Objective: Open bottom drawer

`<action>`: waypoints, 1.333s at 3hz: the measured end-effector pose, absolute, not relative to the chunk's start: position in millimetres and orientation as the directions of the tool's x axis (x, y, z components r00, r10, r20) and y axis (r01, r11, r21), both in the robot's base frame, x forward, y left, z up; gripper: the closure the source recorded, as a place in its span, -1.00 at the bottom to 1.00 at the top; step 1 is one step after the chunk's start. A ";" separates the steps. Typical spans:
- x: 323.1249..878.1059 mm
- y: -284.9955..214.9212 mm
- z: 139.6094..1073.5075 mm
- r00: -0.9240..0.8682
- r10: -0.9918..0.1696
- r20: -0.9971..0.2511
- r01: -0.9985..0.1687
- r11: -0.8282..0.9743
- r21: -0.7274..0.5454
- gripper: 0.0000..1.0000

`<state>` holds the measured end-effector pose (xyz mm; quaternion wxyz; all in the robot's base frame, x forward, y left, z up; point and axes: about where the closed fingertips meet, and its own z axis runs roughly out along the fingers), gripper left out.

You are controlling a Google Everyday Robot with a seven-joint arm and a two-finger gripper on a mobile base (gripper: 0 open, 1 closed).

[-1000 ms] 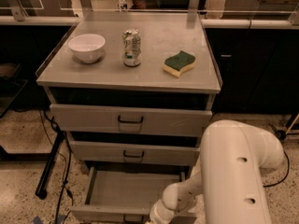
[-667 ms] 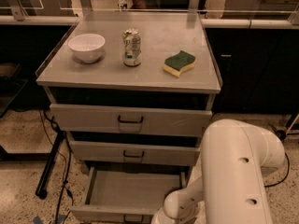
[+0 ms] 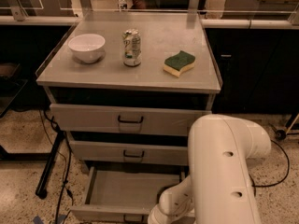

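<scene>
Jutting toward the camera, the bottom drawer point(image 3: 131, 190) stands open; gripper hidden below the arm point(image 3: 224, 171), state untellable.

On the cabinet top point(image 3: 140, 78) you see the bowl point(image 3: 87, 46) left, the can point(image 3: 132, 47) middle, the sponge point(image 3: 179, 63) right. The bottom drawer point(image 3: 131, 192) juts forward beneath the middle drawer point(image 3: 131, 152). The arm point(image 3: 224, 171) crosses its right front corner, with the gripper out of view beneath it.

The scene is dim and warm in colour. Light falls from above: the cabinet top point(image 3: 149, 80) shows a pale sheen, and deep shadow lies under it and above each drawer front. The white arm point(image 3: 224, 167) is the brightest part. Everything looks a little soft. The gripper is out of view, below the lower edge.
</scene>
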<state>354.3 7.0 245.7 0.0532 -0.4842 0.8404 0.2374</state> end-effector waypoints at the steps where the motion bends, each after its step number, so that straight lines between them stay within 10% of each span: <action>1: 377.6 14.0 248.3 -0.507 -0.811 -0.293 -0.853 0.423 0.304 -1.00; 4: 436.3 -18.1 190.8 -0.552 -0.820 -0.149 -0.819 0.500 0.282 -1.00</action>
